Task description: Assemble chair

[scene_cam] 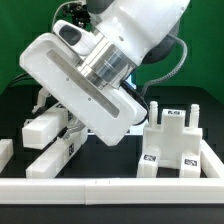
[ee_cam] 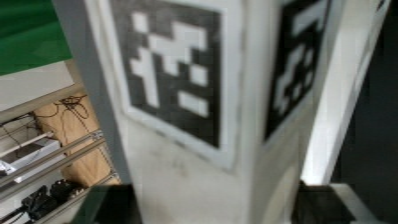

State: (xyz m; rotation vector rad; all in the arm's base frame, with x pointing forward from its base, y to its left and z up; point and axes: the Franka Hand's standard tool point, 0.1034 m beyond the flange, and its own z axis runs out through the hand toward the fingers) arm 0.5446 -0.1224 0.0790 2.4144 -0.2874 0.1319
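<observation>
In the exterior view, the white arm (scene_cam: 130, 30) is seen reaching down over the black table (scene_cam: 120, 165), and the wide body of its hand is tilted in the middle of the picture. The gripper (scene_cam: 75, 128) is partly covered by this body, but its jaws are seen below the left end, closed on a white chair part. At the exterior view's left, a small block (scene_cam: 42, 126) of the chair is seen held above the table, and just beside it a long bar (scene_cam: 55, 155) is laid slantwise, with its far end under the hand. At the exterior view's right, well apart from the gripper, a pegged block (scene_cam: 175, 148) is standing upright; two pegs rise from its top, and small square tags are carried on its faces. A long white rail (scene_cam: 110, 188) is laid along the near edge of the table. A green backdrop (scene_cam: 20, 40) is seen behind.

In the wrist view, about the middle half of the picture is filled by one white chair part (ee_cam: 196, 165), seen from very near. Two of its faces are shown, and a black-and-white tag is carried on each. The gripper (ee_cam: 222, 208) is placed around it: the dark fingers (ee_cam: 86, 205) are pressed against its two opposite sides, so the part is pinched between them. Some cables (ee_cam: 45, 135) are seen on a pale surface beside it.
</observation>
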